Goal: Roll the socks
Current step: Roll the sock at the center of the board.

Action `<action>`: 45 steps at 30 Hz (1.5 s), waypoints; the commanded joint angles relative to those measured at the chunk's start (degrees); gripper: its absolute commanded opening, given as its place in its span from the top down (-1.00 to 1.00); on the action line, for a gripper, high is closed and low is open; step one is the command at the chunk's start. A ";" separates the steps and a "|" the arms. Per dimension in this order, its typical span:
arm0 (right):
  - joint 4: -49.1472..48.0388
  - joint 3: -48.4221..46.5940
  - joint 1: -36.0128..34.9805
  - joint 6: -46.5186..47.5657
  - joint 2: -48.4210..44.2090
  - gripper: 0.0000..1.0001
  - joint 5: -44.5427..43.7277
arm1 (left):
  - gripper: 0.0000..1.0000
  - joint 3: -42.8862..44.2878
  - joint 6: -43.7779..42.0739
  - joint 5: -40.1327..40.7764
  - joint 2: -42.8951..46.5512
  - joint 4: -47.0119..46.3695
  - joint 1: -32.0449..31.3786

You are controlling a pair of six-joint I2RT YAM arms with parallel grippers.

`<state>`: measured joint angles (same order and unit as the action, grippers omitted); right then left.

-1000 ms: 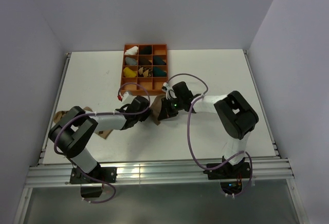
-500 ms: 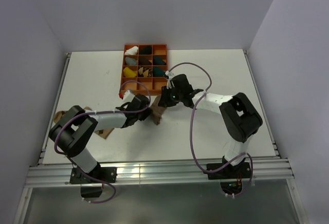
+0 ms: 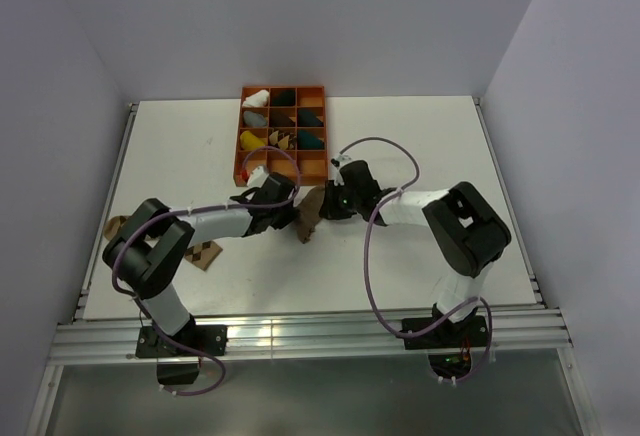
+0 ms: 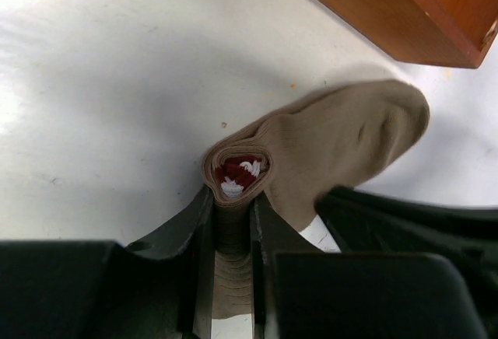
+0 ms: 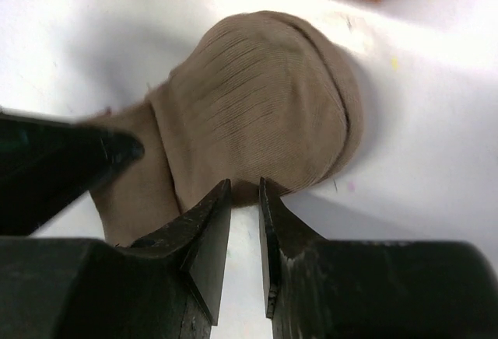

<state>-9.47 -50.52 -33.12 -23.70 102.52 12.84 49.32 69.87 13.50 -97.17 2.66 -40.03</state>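
Sock (image 4: 334, 137) half rolled near corner of orange tray (image 4: 405, 20), roll clamped in left gripper (image 4: 231, 201), right gripper (image 5: 245, 191) slightly parted at toe edge, gripping nothing, open table (image 4: 93, 82) around.

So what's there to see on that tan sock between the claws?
The sock is tan ribbed knit, lying on the white table near the orange tray. One end is rolled tight, its red-and-white cuff at the core, clamped by the left gripper. The toe end lies unrolled; the right gripper, slightly open, sits at its edge.
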 commanded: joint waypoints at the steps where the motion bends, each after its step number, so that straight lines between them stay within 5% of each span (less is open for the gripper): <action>1: -0.01 4.28 -0.01 1.46 -6.18 0.41 -2.99 | 0.82 2.52 -6.40 -2.24 -3.64 10.43 0.04; 6: -4.75 9.29 -2.99 5.24 -16.28 0.06 -5.45 | 0.79 5.70 -10.27 -3.21 -5.32 13.43 -0.05; 10: -8.54 11.14 -6.16 5.60 -17.97 -0.03 -6.60 | 0.78 6.14 -10.80 -3.48 -5.40 13.78 -0.05; 23: -14.08 7.90 -9.33 0.77 -8.66 0.03 -3.35 | 0.77 7.19 -12.03 -4.53 -6.10 13.34 0.04; 28: -14.61 8.07 -9.15 -0.02 -5.93 0.34 -3.26 | 0.69 6.75 -12.12 -5.32 -5.84 12.11 -0.05; 34: -13.38 9.30 -6.08 -3.01 -4.17 0.98 -4.31 | 0.24 5.18 -12.82 -5.06 -3.56 10.00 0.04; 40: -8.64 6.24 -4.14 -3.02 -2.42 1.00 -3.53 | -0.42 2.19 -13.53 -5.85 -0.22 6.41 -0.05; 45: -5.38 3.94 -3.26 -3.10 0.13 1.00 -1.86 | -0.50 -1.24 -12.83 -5.15 3.47 2.63 0.04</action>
<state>-19.18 -44.91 -37.58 -27.33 100.20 12.86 50.54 57.87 9.72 -95.92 4.86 -39.72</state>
